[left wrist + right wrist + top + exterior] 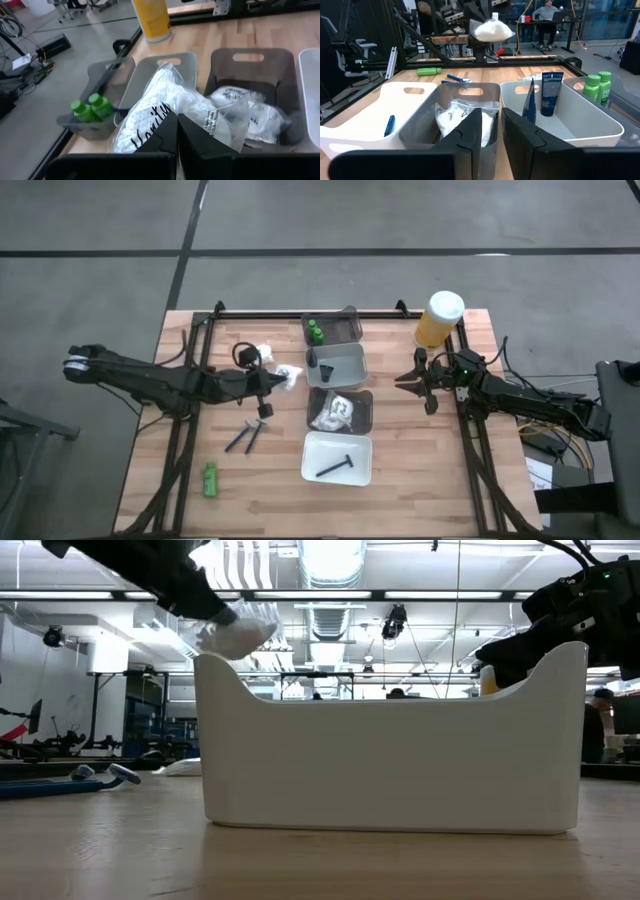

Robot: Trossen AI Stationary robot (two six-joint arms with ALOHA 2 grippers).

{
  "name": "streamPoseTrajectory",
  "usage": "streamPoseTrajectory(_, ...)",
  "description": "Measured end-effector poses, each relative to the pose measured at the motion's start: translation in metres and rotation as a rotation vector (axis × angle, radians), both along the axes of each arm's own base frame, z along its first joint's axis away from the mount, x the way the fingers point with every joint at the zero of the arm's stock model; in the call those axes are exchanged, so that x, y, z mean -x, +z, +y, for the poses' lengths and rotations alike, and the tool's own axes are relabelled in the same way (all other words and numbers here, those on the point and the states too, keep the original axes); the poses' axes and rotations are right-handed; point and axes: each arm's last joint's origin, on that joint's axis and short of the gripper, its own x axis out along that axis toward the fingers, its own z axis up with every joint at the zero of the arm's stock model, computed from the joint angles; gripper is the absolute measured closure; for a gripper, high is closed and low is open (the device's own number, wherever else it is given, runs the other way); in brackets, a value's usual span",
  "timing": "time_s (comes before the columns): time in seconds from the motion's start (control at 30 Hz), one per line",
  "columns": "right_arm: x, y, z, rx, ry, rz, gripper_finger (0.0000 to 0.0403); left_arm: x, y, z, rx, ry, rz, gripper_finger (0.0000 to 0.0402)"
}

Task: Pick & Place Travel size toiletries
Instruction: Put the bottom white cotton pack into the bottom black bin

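Judging by how things lay, the sorting was well under way but unfinished. A row of four trays ran down the middle of the table: two green bottles (315, 332) stood in the farthest grey tray (345, 327), two dark tubes were propped in the light grey tray (350, 366) next to it, white packets (336, 412) filled the next grey tray (364, 414), and a dark razor (335, 466) lay in the nearest white tray (337, 457). A crinkly white packet (165, 112) was held clamped in the left gripper (268, 378), raised just beside the tray row, apparently on its way to the packet tray. Left on the bare wood were another white packet (264, 352), two razors (244, 438) and a green bottle (210, 479). The right gripper (410, 379) was seen empty beside the yellow container (438, 320), its fingers a narrow gap apart.
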Motion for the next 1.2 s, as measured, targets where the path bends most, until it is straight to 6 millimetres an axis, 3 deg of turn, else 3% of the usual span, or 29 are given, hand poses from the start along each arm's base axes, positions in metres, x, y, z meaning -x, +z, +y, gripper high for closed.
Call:
streamPoseTrajectory(0.17, 0.0, 0.0, 0.0, 0.0, 0.0, 0.001, 0.035, -0.004, 0.008, -0.001, 0.012, -0.01, -0.085, 0.0397)
streamPoseTrajectory(0.53, 0.0, 0.0, 0.0, 0.0, 0.0, 0.0, 0.0351, -0.043, 0.001, -0.014, 0.022, -0.331, -0.255, 0.0393)
streamPoseTrajectory(0.8, 0.0, 0.0, 0.0, 0.0, 0.0, 0.001, 0.0324, -0.068, -0.008, -0.017, -0.063, -0.355, -0.237, 0.0384)
streamPoseTrajectory(1.2, 0.0, 0.0, 0.0, 0.0, 0.0, 0.0, 0.0286, -0.086, 0.005, -0.02, -0.066, -0.351, -0.263, 0.0383)
